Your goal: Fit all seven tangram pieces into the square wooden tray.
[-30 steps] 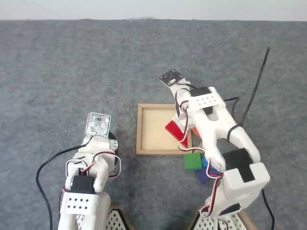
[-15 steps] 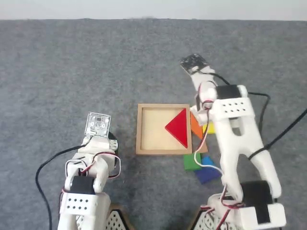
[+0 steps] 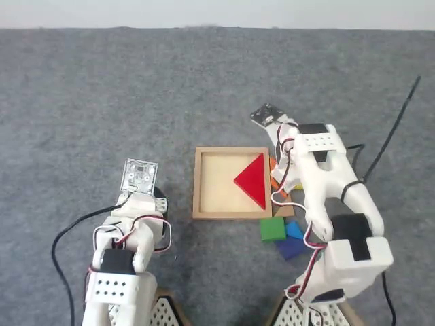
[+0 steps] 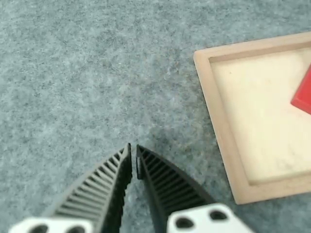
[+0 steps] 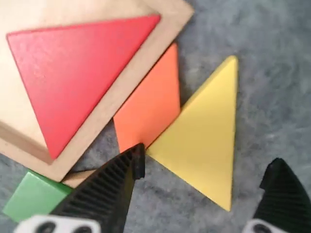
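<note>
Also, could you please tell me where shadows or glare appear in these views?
High view: even, soft light, no glare on the square wooden tray, a faint shadow beside the left arm. Left wrist view: a faint dark patch on the grey mat just ahead of the shut black left pincer. Right wrist view: the red triangular piece is matte, without glare.

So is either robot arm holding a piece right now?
No, nothing. The right gripper is open over the yellow triangle; the left gripper is shut and empty.

One tray (image 3: pixel 196 183) — seven coloured pieces (image 3: pixel 255 180)
</note>
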Robot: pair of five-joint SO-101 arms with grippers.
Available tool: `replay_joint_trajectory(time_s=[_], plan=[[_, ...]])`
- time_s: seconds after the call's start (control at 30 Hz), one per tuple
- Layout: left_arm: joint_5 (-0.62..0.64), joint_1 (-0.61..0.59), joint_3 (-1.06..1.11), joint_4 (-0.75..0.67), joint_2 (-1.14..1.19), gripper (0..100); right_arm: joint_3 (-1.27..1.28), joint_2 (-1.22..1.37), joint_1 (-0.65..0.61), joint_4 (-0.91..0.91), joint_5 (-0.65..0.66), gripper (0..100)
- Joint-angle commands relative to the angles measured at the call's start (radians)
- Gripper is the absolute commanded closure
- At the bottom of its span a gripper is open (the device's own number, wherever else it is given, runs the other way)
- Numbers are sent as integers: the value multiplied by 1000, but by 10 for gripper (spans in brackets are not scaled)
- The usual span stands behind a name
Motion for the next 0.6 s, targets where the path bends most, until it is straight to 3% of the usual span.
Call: replay_joint_trajectory(time_s=[0.0, 0.27, 0.57], plan=[[8, -5, -8, 2, -12, 985, -9, 8, 25, -38, 37, 615], [8, -5, -8, 2, -12, 985, -14, 82, 1, -50, 38, 615], [8, -5, -8, 2, -12, 985, -15, 85, 1, 68, 89, 615]])
